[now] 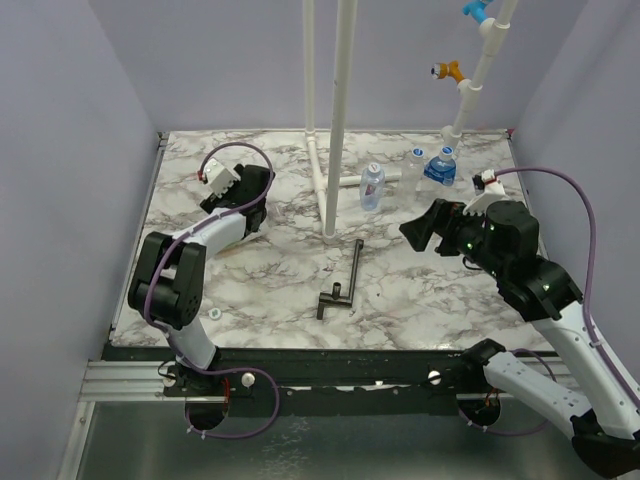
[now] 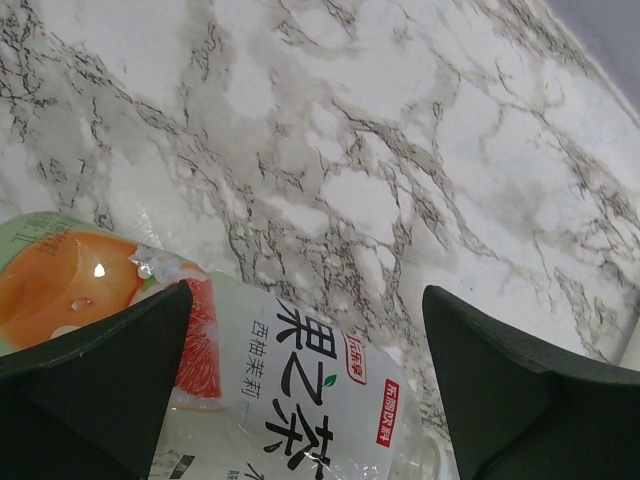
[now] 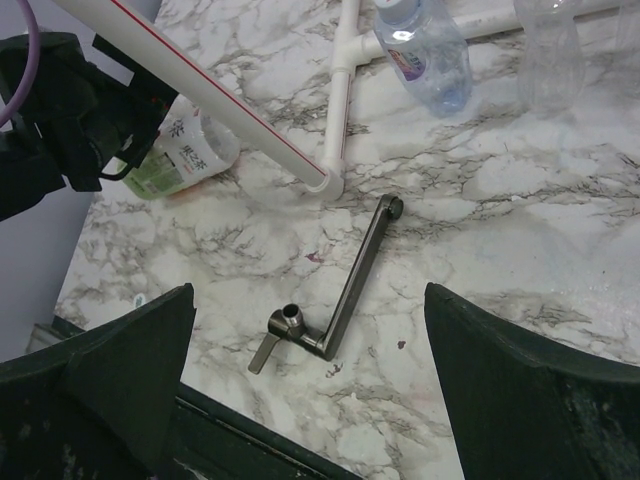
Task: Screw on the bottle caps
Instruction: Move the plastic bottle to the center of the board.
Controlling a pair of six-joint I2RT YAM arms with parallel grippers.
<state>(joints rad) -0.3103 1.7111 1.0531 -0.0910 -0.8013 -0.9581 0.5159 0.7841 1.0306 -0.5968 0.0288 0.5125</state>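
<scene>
**Top external view.** The counter (image 1: 260, 300) is white marble pattern with grey veining. Plain lavender walls (image 1: 60, 120) close it in on three sides, and a metal rail (image 1: 120, 380) runs along its near edge. White pipes (image 1: 340, 100) rise from the middle. The left end effector (image 1: 240, 190) is low over the far left of the counter. The right end effector (image 1: 420, 230) hangs above the right side with its fingers spread and nothing between them. A centre bottle (image 1: 372, 186) with a pink-red label stands beyond and left of the right end effector. An unlabelled bottle (image 1: 413, 165) and a far-right bottle (image 1: 440, 165) with a blue label stand just beyond it. A dark L-shaped tool (image 1: 345, 280) lies to its left. A white cap (image 1: 214, 313) lies at the near edge, well apart from both end effectors.

**Left wrist view.** The left end effector (image 2: 307, 295) is spread wide. A fruit-label bottle (image 2: 300, 390) in green, orange and red lies on the marble between the fingers (image 2: 100, 380). Whether the fingers touch it cannot be told.

**Right wrist view.** The right end effector (image 3: 310, 300) is spread wide and empty. The tool (image 3: 340, 290) lies on the counter below the gap. The fruit-label bottle (image 3: 185, 150) lies far left.
</scene>
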